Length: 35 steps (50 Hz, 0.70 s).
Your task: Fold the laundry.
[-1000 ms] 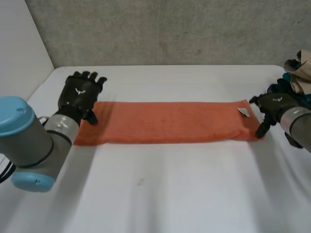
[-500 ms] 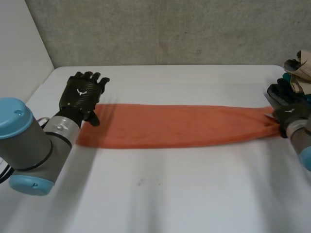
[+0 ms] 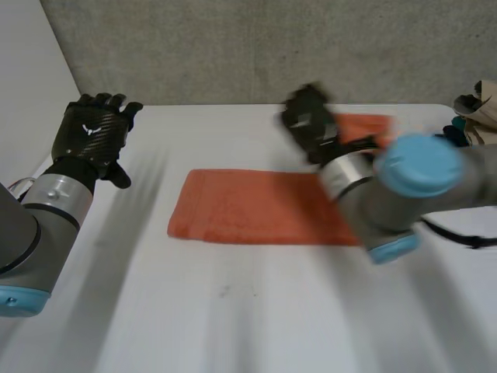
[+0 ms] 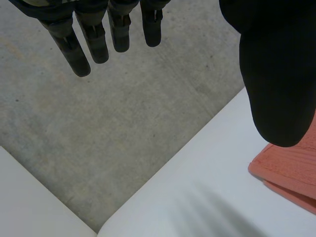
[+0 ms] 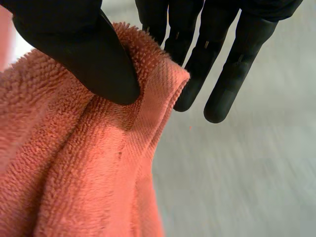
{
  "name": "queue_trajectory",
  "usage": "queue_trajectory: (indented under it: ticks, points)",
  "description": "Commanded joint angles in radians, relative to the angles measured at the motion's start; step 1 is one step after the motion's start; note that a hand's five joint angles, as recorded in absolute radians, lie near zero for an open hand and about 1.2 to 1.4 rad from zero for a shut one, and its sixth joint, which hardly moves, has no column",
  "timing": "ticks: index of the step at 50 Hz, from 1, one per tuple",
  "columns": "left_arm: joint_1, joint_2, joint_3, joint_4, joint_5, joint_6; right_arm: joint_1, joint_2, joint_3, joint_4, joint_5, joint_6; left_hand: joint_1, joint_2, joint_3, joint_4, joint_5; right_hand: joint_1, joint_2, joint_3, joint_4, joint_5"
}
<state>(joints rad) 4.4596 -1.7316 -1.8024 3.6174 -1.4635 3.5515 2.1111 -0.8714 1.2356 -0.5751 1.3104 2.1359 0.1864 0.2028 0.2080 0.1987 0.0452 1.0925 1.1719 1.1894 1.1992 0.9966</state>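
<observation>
Under right hand (image 5: pixel 74 44) thumb, pinched towel (image 5: pixel 74 173) edge, left hand (image 4: pixel 276 74) fingers straight

A white table (image 3: pixel 256 311) stands against a rough grey concrete wall (image 3: pixel 272 47), evenly lit.

**One emblem, no lettering**

A small white emblem (image 3: pixel 87 130) is seen on the back of the left hand (image 3: pixel 105 141), about midway between the fingers and the wrist. It is shaped like a spread-winged bird. No letters or digits are contained in it, and no brand name can be made out from it. Beyond this mark, no words, numbers or labels can be read.
</observation>
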Motion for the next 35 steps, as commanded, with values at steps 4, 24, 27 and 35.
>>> queue_trajectory:
  ticks: [4, 24, 27, 35]
  points:
    - [0.012, -0.009, -0.021, -0.003, 0.002, -0.019, 0.178, 0.252, -0.15, 0.003, -0.223, 0.136, -0.012, -0.028, -0.033, -0.024, -0.045, 0.304, 0.224, 0.207, 0.197, 0.225]
    - [-0.218, -0.259, 0.184, 0.0, 0.054, -0.023, 0.035, -0.027, 0.013, 0.319, 0.15, 0.536, -0.012, -0.028, -0.033, -0.024, -0.045, -0.918, -0.997, -1.015, -1.025, -0.997]
    - [-0.275, -0.319, 0.228, -0.002, 0.054, -0.043, 0.014, -0.026, 0.022, 0.411, 0.162, 0.549, -0.012, -0.028, -0.033, -0.024, -0.045, -0.918, -0.997, -1.015, -1.025, -0.997]
    - [-0.327, -0.476, 0.347, -0.005, 0.049, -0.074, -0.01, -0.026, 0.093, 0.449, 0.158, 0.546, 0.001, -0.016, -0.021, -0.012, -0.033, -0.918, -0.997, -1.015, -1.025, -0.997]
